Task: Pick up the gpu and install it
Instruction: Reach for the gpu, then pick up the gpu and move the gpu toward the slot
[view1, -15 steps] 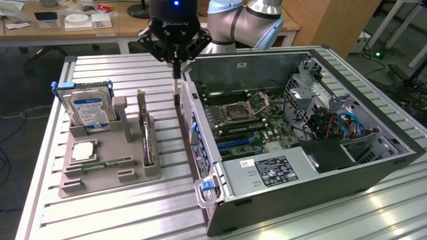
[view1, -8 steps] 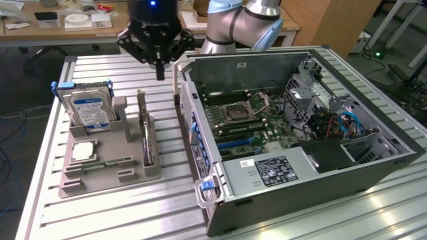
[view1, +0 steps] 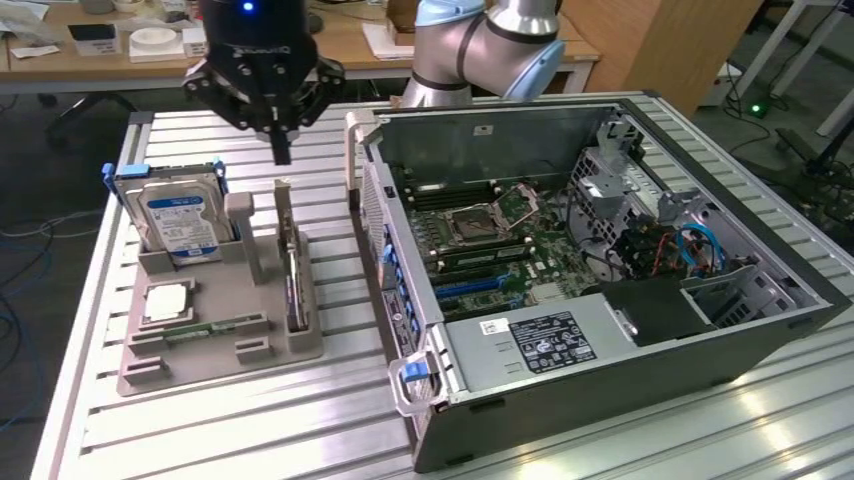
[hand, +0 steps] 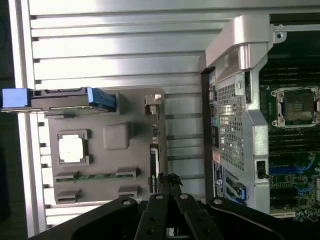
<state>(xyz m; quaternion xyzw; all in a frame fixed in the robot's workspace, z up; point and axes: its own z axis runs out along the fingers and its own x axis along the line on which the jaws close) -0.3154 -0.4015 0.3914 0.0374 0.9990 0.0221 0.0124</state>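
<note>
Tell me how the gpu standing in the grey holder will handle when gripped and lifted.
The gpu is a thin flat board, so probably stiff and light. It stands on edge in the grey holder, so a sideways push would likely tilt or jam it. Being a bare card, it may be fragile.

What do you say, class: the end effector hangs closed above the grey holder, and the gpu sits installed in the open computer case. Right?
Wrong on the gpu: in the exterior view it stands on edge in the grey holder, not in the computer case. The end effector does hang closed above the holder.
</note>
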